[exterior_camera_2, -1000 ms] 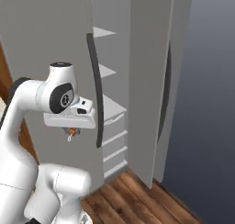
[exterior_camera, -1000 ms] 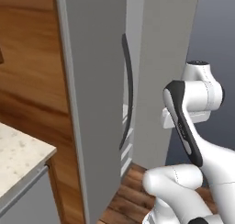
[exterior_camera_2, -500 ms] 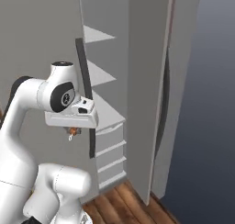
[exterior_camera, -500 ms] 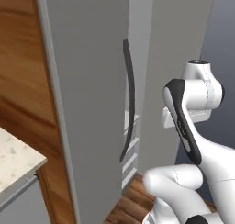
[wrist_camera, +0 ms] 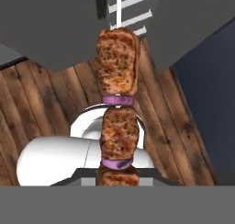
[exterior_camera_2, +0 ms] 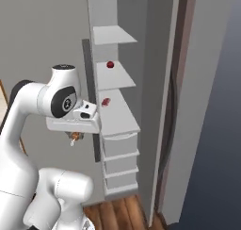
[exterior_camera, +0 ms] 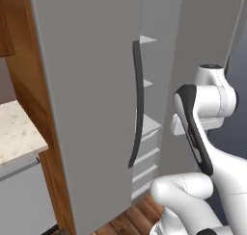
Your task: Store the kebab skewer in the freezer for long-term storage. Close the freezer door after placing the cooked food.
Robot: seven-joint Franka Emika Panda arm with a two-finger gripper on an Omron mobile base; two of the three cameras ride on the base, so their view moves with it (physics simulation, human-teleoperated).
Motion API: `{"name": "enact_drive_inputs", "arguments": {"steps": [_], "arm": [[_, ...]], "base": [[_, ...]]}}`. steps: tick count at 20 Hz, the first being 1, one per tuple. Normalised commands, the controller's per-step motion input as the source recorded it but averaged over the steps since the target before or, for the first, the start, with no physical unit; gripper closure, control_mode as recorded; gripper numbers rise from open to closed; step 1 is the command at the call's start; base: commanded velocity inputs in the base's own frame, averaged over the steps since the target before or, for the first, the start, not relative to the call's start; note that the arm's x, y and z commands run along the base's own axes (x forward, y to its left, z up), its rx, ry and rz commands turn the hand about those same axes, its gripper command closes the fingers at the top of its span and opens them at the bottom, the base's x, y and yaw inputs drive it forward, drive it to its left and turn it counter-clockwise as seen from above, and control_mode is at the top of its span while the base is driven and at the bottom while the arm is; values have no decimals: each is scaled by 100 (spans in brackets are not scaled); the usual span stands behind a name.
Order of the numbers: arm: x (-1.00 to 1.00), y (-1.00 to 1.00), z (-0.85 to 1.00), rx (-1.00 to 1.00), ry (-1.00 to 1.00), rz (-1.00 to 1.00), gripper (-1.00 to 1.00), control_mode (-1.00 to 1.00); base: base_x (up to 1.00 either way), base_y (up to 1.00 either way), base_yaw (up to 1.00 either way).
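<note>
The whole scene shifts across both base views, so the base is driving rather than the kitchen moving. In the left base view the freezer door (exterior_camera: pixel 87 109) now fills more of the picture, and the wooden cabinet (exterior_camera: pixel 12 46) and counter (exterior_camera: pixel 19 133) slide toward the left edge. In the right base view the white shelves (exterior_camera_2: pixel 115 78) inside the freezer (exterior_camera_2: pixel 155 83) come into plain sight, with two small red items (exterior_camera_2: pixel 109 64) on them that were not seen before.
</note>
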Motion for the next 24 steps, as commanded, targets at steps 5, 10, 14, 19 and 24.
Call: {"name": "enact_drive_inputs", "arguments": {"steps": [5, 10, 14, 19, 24], "arm": [[0, 0, 0, 0, 0, 0, 100, 100], [0, 0, 0, 0, 0, 0, 100, 100], [0, 0, 0, 0, 0, 0, 100, 100], [0, 0, 0, 0, 0, 0, 100, 100], [0, 0, 0, 0, 0, 0, 100, 100]], "base": [[0, -53, 39], [3, -36, 24], [6, -50, 22], [-5, -49, 20], [-17, -15, 5]]}}
